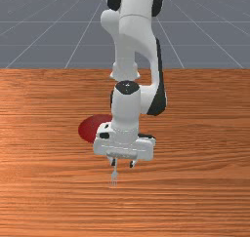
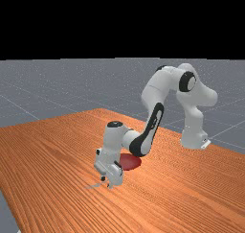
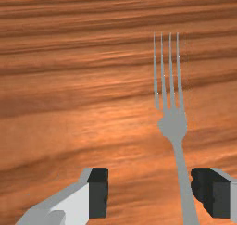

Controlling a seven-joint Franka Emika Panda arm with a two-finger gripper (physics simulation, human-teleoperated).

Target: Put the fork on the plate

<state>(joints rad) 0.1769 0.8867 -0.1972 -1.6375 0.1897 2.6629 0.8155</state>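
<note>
In the front view my gripper (image 1: 122,164) is low over the wood, its two fingers spread apart. The fork (image 1: 114,176) has its tines toward the viewer and its handle running back by the finger on the front view's left. Down past my gripper (image 3: 149,192) in the wrist view, the silver fork (image 3: 173,124) has its handle between the open fingers, much closer to one of them. The dark red plate (image 1: 90,128) lies behind the hand at the front view's left, partly hidden by it.
The orange-brown wooden table (image 1: 205,148) spreads around the hand. In the far view the arm's forearm (image 2: 153,124) passes above the table near the plate (image 2: 131,162), to the far view's right of the hand.
</note>
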